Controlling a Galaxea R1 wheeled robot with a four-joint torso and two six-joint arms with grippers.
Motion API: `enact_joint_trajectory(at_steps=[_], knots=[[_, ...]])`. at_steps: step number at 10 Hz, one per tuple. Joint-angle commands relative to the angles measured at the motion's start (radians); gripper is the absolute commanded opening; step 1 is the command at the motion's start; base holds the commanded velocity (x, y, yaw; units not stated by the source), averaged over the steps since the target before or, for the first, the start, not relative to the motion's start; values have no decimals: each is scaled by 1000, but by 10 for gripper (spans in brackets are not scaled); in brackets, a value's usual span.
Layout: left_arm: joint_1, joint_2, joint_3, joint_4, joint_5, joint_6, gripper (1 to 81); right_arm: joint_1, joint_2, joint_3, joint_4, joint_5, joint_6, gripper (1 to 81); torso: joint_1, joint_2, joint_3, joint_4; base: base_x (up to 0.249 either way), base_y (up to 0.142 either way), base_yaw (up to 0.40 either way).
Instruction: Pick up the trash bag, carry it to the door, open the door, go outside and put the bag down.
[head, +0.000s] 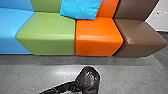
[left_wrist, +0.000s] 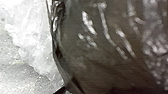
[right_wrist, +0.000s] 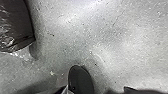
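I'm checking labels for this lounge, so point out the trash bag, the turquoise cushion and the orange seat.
Trash bag (head: 88, 78): head view, on its rounded, shiny dark top.
Turquoise cushion (head: 79, 9): head view, middle of its visible face.
Orange seat (head: 95, 47): head view, on its upright front.

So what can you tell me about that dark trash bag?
The trash bag looks brownish-black and made of thin, glossy plastic, with bright highlights along its creases. In the head view its rounded end bulges near the picture's bottom, short of the orange seat. Whitish, see-through plastic shows right beside it; I can't tell if it belongs to the bag, nor whether the bag hangs or rests on the floor, or what holds it.
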Motion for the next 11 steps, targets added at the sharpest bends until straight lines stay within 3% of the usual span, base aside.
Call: enact_joint_trajectory(at_steps=[1, 6, 7, 11], knots=[[-85, 17, 5, -12, 70, 2, 811, 41, -63, 13, 15, -62, 2, 811, 64, -100, 0, 0, 0, 0, 0], [-79, 18, 5, -12, 70, 4, 811, 130, -83, 24, 49, -45, 16, 811, 146, -232, 0, 0, 0, 0, 0], [-80, 18, 5, -12, 70, 2, 811, 146, -74, 27, 55, -48, 16, 811, 105, -170, 0, 0, 0, 0, 0], [-70, 18, 5, -12, 70, 4, 811, 144, -60, 21, 55, -56, 16, 811, 146, -227, 0, 0, 0, 0, 0]])
